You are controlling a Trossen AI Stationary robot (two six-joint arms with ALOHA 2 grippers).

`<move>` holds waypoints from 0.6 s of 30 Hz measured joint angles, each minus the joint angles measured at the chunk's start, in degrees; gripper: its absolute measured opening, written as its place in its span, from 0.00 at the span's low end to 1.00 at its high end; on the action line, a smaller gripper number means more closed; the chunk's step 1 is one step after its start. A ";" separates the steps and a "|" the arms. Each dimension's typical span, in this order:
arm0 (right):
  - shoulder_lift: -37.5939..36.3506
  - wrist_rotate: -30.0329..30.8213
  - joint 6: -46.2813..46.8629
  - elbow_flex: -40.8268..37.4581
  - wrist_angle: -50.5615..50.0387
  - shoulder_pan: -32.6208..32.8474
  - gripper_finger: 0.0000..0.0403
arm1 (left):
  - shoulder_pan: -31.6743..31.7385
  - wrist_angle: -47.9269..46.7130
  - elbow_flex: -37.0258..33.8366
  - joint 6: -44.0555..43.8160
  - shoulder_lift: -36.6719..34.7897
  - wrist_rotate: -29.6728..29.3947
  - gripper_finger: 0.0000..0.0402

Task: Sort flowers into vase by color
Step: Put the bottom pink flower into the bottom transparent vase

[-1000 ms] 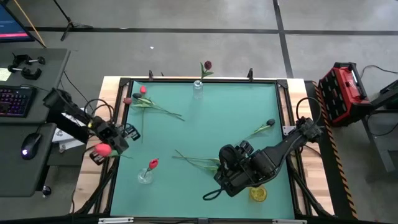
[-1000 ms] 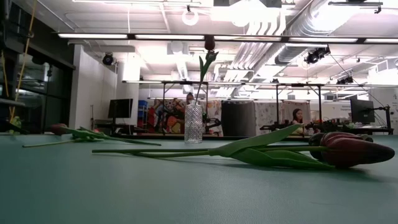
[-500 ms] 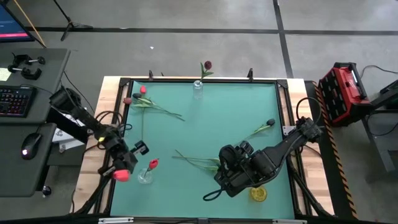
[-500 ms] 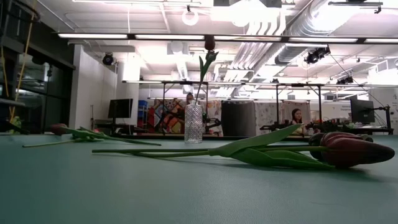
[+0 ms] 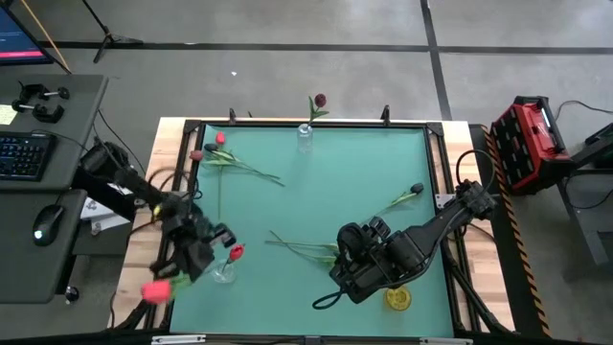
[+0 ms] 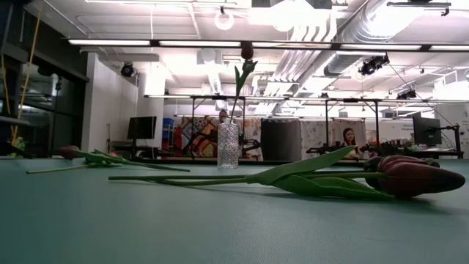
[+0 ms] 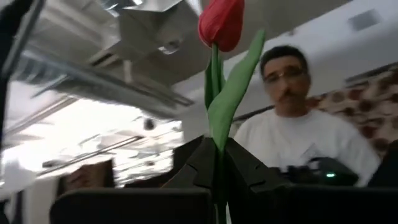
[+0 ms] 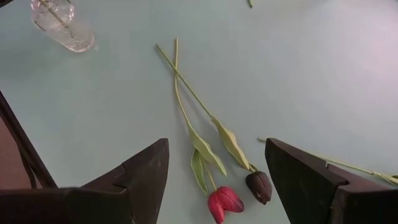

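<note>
My left gripper (image 5: 192, 261) is at the table's near left, beside a glass vase (image 5: 223, 272) that holds a red flower (image 5: 236, 252). It is shut on another red flower (image 7: 222, 22), whose blurred head (image 5: 156, 290) shows past the table's left edge. My right gripper (image 8: 214, 168) hangs open above a red flower (image 8: 225, 202) and a dark flower (image 8: 259, 185) lying side by side on the mat. A second vase (image 5: 305, 137) at the far edge holds a dark flower (image 5: 319, 100). My left gripper pinches the red flower's green stem (image 7: 216, 163) between its two fingers, below the leaf. The fingers slant upward. The stem runs on past the fingertips with the head at its free end, and the whole flower is lifted clear of the table.
Three more flowers (image 5: 215, 153) lie at the far left of the mat and a dark one (image 5: 414, 191) at the right. A yellow object (image 5: 397, 299) lies near the front edge by my right arm. A person (image 7: 292, 124) stands off the table's near side.
My left gripper has carried the red flower toward the table's near edge and up, closing on the near-left vase, and has tipped upward. The flower's head has swung from beside the table's left edge down toward the near-left corner.
</note>
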 joint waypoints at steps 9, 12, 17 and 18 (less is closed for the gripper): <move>0.00 -0.11 -0.42 0.00 0.73 0.38 0.63 | 20.86 -6.46 11.45 -19.58 0.00 26.13 0.00; 0.00 -0.20 -0.42 0.00 0.69 0.67 0.63 | 21.51 0.36 8.99 -26.42 0.07 30.23 0.00; 0.00 0.04 0.84 0.00 0.19 1.03 0.63 | 17.60 0.55 -1.25 -25.16 -4.50 26.17 0.00; 0.00 0.02 1.06 0.00 0.05 1.05 0.63 | 16.10 0.53 -3.80 -23.35 -5.63 23.85 0.00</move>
